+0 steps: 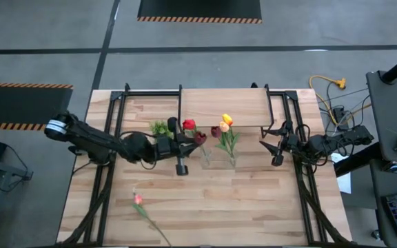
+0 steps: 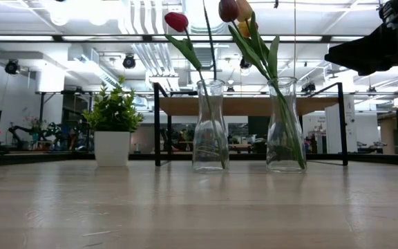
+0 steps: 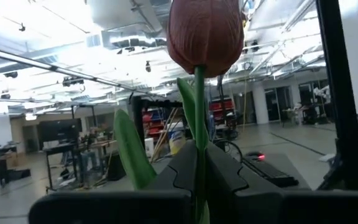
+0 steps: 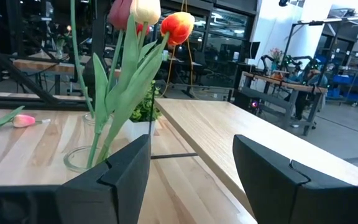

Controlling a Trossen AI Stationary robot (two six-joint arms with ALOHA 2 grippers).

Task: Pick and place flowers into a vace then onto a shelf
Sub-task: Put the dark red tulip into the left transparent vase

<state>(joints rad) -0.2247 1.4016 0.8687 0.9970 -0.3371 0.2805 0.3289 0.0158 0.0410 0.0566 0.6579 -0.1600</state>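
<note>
My left gripper (image 1: pixel 189 140) (image 3: pixel 199 186) is over the left glass vase (image 2: pixel 209 128) (image 1: pixel 205 158), shut on a dark red tulip (image 3: pixel 204 31) (image 1: pixel 200 138). A red tulip (image 2: pixel 176 21) (image 1: pixel 189 125) stands in that vase, and a thin stem (image 2: pixel 209 41) rises out of it past the low view's top. The right vase (image 2: pixel 284 128) holds maroon, peach and yellow-orange tulips (image 4: pixel 135 9) (image 1: pixel 224 126). A pink tulip (image 1: pixel 138 200) (image 4: pixel 22 120) lies flat on the table. My right gripper (image 1: pixel 276 148) (image 4: pixel 191 180) hangs open to the right of the vases. My left gripper pinches the dark red tulip's stem (image 3: pixel 199 162) between its two fingers, a short way below the head. The fingers come about level from the table's left and lie across the stem. The tulip stands upright, head above the fingers. Where its lower end is, I cannot tell.
The low wooden shelf (image 1: pixel 222 107) (image 2: pixel 254 105) on black legs stands behind the vases at the far edge. A small potted plant (image 1: pixel 160 128) (image 2: pixel 114 117) sits left of the vases. Bare tabletop lies toward the near edge (image 1: pixel 253 213).
</note>
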